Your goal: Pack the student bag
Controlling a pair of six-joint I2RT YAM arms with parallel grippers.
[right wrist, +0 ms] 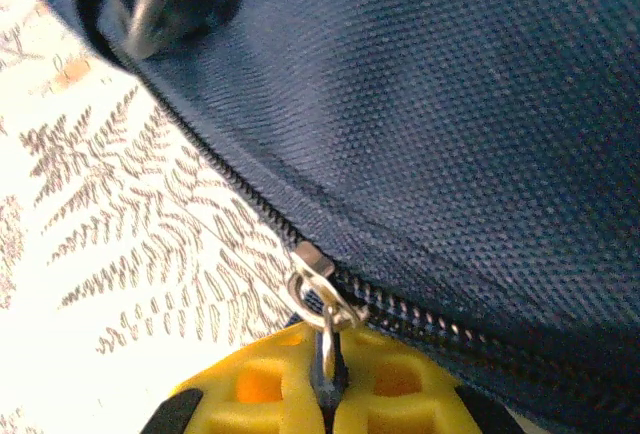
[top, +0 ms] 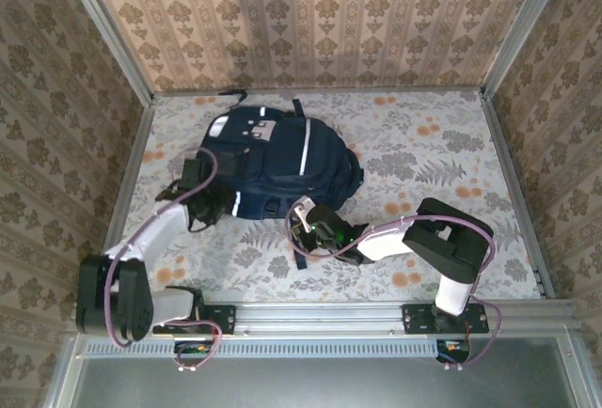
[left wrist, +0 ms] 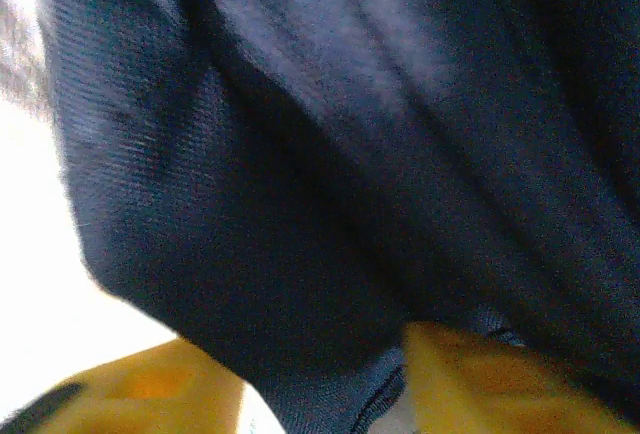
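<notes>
Setting: wallpapered walls [top: 310, 23] in a damask print close in a tabletop [top: 423, 145] covered with a pale leaf-and-flower pattern.
Near edge: a metal rail [top: 320, 316] runs along the tabletop's near edge, with both arm bases bolted to it.
Left arm [top: 155, 229]: white and black, it reaches from the near-left corner toward the left side of the bag.
Right arm [top: 414, 239]: it is folded back on itself by the near-right corner, with its wrist stretched leftward to the bag's near edge.
Left fingers [left wrist: 140, 389]: yellow, they stand apart and released. A fold of navy cloth hangs between them, and a sliver of bright light shows between one finger and the cloth.
Right fingers [right wrist: 250, 386]: yellow, they are clenched on the metal zip pull [right wrist: 325, 339], which stands upright out of the seam between them.
Zip [right wrist: 430, 329]: dark teeth run diagonally along the bag's edge, and the slider sits just above the right fingers.
Student bag [top: 273, 159]: the navy-blue backpack lies flat on the left half of the tabletop, between the middle and the far edge and well apart from the right edge. It has a white-grey patch at its far-left end and thin white stripes down its body.
Strap [top: 299, 256]: a dark strip trails from the bag's near edge, just beside the right fingers.
Far edge: a dark carry loop [top: 233, 95] lies by the tabletop's far edge.
</notes>
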